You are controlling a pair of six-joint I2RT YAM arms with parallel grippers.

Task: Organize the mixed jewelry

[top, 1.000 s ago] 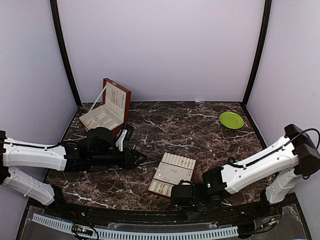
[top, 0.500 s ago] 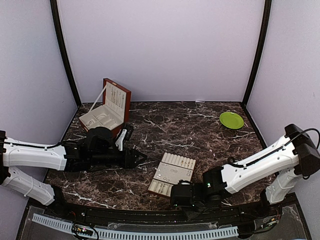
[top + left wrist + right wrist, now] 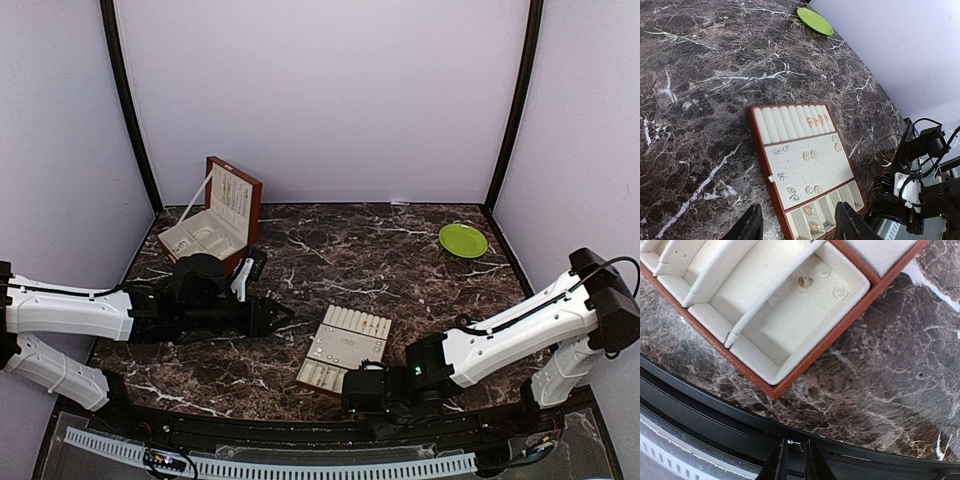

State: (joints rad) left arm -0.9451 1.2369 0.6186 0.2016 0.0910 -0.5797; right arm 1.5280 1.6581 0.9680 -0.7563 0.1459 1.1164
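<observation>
Marble (image 3: 700, 75) holds tiny silvery jewelry (image 3: 810, 155) on cream tray (image 3: 775, 125); left jaws gape empty, right jaws barely parted.

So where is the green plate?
In the top view the green plate sits in the far right corner of the table, well beyond the tray.

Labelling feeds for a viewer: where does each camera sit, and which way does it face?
Top external: above and behind the robot, looking down at the table; left arm and right arm show.
Left wrist: on the left arm, facing across the tray toward the green plate; open left gripper shows.
Right wrist: low over the tray's near corner, looking down; right gripper shows.
Shared: the tray, in all three.
</observation>
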